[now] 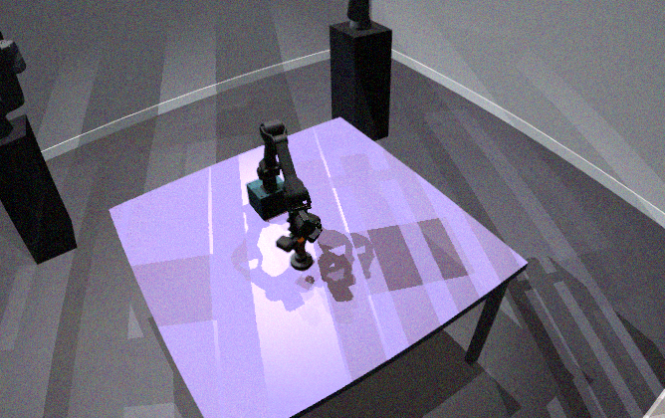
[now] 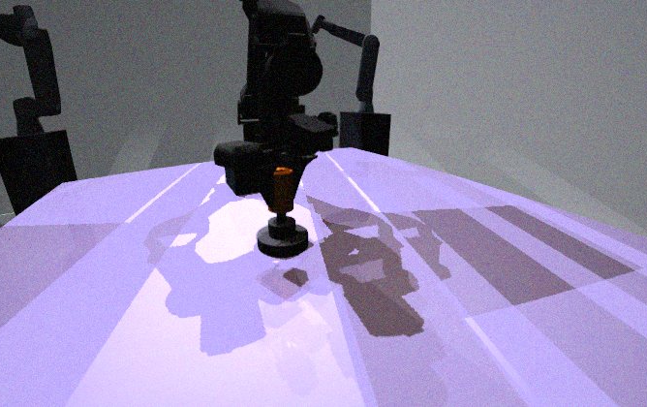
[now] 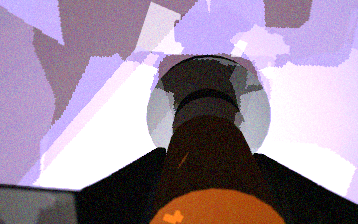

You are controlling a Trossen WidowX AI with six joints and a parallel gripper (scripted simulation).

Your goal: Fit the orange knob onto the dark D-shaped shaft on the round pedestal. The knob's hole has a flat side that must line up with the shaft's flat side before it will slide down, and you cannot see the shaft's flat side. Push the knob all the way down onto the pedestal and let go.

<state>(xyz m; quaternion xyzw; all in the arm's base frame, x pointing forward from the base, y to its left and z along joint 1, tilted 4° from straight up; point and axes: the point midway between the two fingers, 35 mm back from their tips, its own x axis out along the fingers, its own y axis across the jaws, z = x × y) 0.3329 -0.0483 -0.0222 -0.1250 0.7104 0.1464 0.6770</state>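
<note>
The orange knob [image 1: 301, 240] [image 2: 283, 189] [image 3: 217, 210] is held roughly upright, with a slight lean in the exterior view. My gripper [image 1: 300, 243] [image 2: 281, 201] [image 3: 208, 159] is shut on it, one finger on each side. The knob is over the round dark pedestal [image 1: 302, 264] [image 2: 282, 247] [image 3: 158, 117]. A short piece of the dark shaft [image 2: 281, 216] shows between the knob's lower end and the pedestal's raised step, so the knob is not against the pedestal. The shaft's top and flat side are hidden, as is the knob's hole.
A dark teal box [image 1: 265, 199] [image 2: 241, 177] stands behind the gripper near the arm's base. The pedestal stands on the lilac table [image 1: 294, 363] [image 2: 215, 379]. Two more dark arms on black stands are beyond the table's far side. Strong light patches and shadows cross the table.
</note>
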